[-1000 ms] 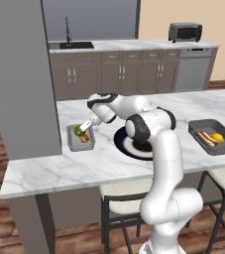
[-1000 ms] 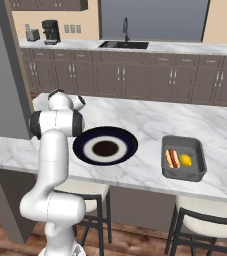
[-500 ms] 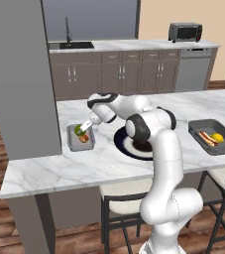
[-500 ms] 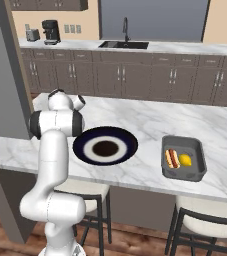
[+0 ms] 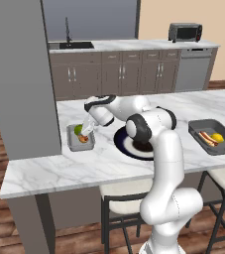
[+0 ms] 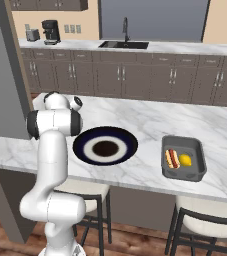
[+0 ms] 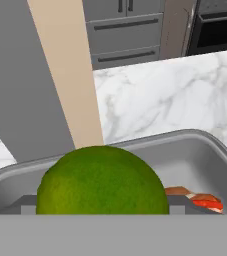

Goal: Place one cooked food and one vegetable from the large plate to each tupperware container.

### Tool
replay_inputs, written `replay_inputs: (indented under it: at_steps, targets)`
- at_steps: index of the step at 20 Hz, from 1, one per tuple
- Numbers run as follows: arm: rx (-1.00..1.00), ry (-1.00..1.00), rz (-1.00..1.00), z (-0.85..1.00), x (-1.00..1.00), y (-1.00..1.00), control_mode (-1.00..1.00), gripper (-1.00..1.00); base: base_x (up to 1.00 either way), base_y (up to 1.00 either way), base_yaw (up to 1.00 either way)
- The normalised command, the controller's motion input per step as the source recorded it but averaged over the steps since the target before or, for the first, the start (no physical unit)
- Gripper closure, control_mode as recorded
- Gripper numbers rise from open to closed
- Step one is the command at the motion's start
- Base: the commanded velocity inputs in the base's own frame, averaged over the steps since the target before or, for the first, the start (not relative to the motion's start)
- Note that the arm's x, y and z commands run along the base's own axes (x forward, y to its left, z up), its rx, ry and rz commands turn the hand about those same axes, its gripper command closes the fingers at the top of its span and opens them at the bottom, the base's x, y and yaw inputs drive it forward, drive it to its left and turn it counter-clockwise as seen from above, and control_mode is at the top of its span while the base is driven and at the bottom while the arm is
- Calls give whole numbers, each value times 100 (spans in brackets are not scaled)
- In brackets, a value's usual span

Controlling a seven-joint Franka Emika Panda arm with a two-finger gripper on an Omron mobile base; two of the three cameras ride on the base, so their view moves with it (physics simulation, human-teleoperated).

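Hand view: round green veg, no long axis

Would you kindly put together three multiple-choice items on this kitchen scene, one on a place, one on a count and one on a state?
1. Where does the round green food lie?
A. on the large plate
B. in the tray by the grey pillar
C. on the back counter

2. How many food items are in the tray on the far right?
A. two
B. none
C. four

3. In what state is the large plate?
A. piled with food
B. empty
C. upside down

Answers:
1 B: the left base view shows it in the tray by the pillar, beside a reddish food, under the gripper.
2 A: a hot dog and a yellow food lie there.
3 B: the right base view shows its white ring and dark centre bare.
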Motion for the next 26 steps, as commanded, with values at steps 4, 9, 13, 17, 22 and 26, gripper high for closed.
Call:
replay_inputs:
  at_steps: [4, 9, 13, 17, 22, 26]
  targets:
    - [1, -11, 18, -71, 12, 6, -100, 100, 0, 0, 0]
    - [6, -13, 22, -42, 4, 0, -100, 100, 0, 0, 0]
    - [4, -5, 17, -38, 1, 0, -100, 100, 0, 0, 0]
    - [0, -5, 16, -65, 0, 0, -100, -100, 0, 0, 0]
    - [0, -5, 13, -22, -2, -39, -100, -100, 0, 0, 0]
    - [0, 0, 6, -26, -31, -87, -100, -100, 0, 0, 0]
